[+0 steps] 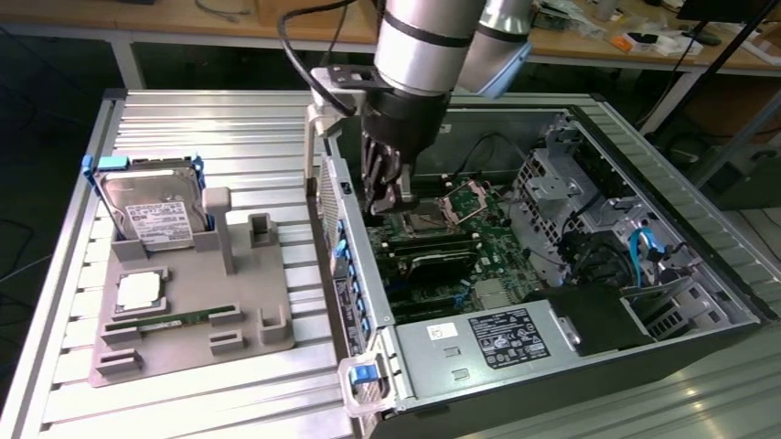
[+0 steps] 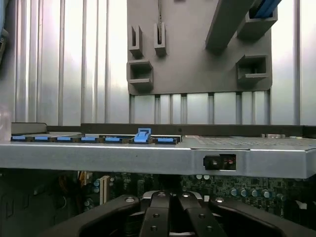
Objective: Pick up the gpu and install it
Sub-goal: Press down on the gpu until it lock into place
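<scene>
Pincer: black two-finger gripper is hanging clenched, nothing showing between its fingers, inside the open grey metal computer case.
Gpu: thin dark card with a green edge is lying on the motherboard inside the case, just past the fingertips; identity is my judgement.
Handling: probably light, stiff and fragile; taking it by the bare board edges looks best, avoiding the components.
Surface: ribbed aluminium table is carrying the case; grey plastic parts fixture is sitting beside the case.
Room: cables and drive cages are crowding the case interior.
</scene>
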Robot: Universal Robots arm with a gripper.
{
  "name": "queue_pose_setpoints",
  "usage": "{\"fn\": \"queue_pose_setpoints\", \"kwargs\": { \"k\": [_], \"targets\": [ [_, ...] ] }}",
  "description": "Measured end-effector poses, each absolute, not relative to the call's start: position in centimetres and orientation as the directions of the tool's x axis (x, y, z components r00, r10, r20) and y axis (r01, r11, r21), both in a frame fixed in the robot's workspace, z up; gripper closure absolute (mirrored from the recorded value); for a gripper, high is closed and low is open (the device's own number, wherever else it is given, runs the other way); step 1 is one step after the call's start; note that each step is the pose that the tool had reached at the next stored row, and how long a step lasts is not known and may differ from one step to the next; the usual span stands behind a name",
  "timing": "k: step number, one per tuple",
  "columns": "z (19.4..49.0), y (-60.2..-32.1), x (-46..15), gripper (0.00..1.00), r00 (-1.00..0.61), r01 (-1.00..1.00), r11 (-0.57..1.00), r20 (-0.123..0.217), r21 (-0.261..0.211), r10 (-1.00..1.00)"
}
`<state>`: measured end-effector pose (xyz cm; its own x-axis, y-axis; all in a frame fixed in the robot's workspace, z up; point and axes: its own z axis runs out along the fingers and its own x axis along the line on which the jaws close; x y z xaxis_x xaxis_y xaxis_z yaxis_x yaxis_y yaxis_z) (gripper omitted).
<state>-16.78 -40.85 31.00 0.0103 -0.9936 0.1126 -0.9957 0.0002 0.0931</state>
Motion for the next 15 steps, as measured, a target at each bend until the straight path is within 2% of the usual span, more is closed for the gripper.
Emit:
{"fn": "queue_pose_setpoints", "kwargs": {
  "k": [1,2,6,15],
  "targets": [
    [32.0,-40.9,-16.8,0.89,0.010,-0.996,-0.003,0.074,0.092,-0.997],
    [33.6,-40.9,-16.8,0.89,0.010,-0.996,-0.003,0.075,0.092,-0.997],
    [33.0,-43.2,-16.5,0.89,0.006,-0.994,0.006,0.115,0.109,-0.993],
    [31.7,-43.4,-16.1,0.89,0.006,-0.994,0.007,0.120,0.109,-0.993]
  ]
}}
